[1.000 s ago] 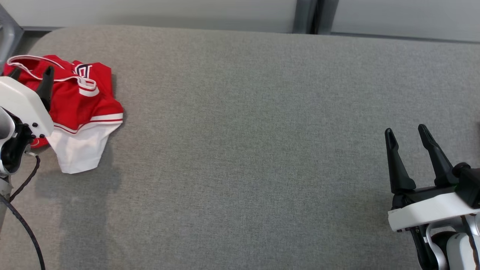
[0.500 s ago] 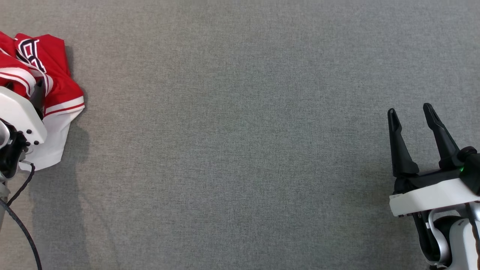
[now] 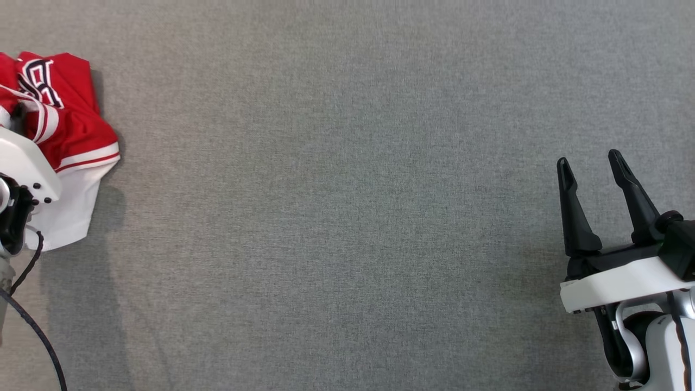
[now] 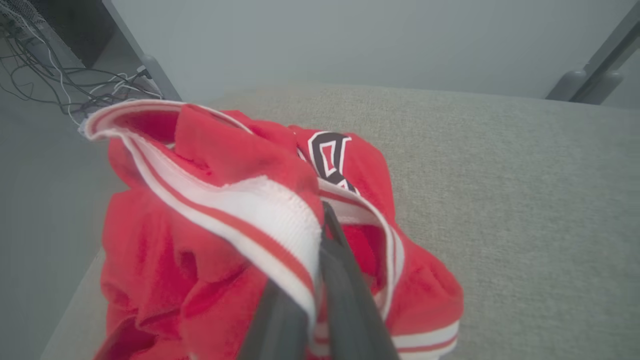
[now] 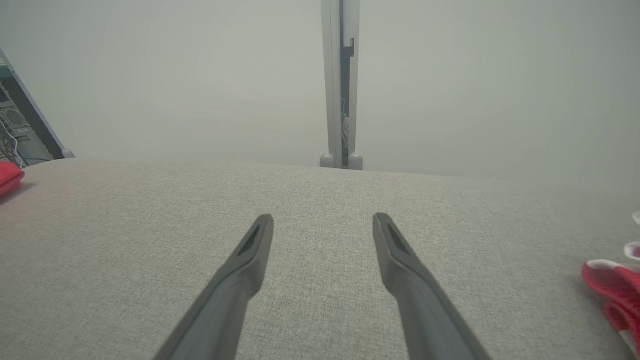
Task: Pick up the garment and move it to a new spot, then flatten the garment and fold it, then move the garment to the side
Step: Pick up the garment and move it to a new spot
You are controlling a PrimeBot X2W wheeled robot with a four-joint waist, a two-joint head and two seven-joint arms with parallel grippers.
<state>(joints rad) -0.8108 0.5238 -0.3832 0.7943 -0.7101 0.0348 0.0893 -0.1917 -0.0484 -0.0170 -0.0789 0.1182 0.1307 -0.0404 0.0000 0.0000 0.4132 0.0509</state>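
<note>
The garment (image 3: 70, 127) is a crumpled red jersey with white and red trim and dark lettering, lying at the far left of the grey table (image 3: 347, 217). My left gripper (image 3: 19, 117) is on top of it. In the left wrist view the garment (image 4: 225, 165) lies near the table's left edge, and the left gripper (image 4: 322, 212) is shut on its white and red ribbed band. My right gripper (image 3: 588, 160) hangs open over bare cloth at the lower right, far from the garment. In the right wrist view the right gripper (image 5: 324, 219) has nothing between its fingers, and a bit of the garment (image 5: 7, 177) shows at the far left.
The table's left edge (image 4: 75, 280) drops off just beside the garment, with loose cables (image 4: 75, 90) beyond it. A grey wall with an upright post (image 5: 341, 100) stands behind the table. A red and white cloth item (image 5: 610, 290) lies at the right edge of the right wrist view.
The camera tilted down, so the back wall left the picture. My left gripper went from open to shut on the garment's band. The right gripper stayed open in place.
</note>
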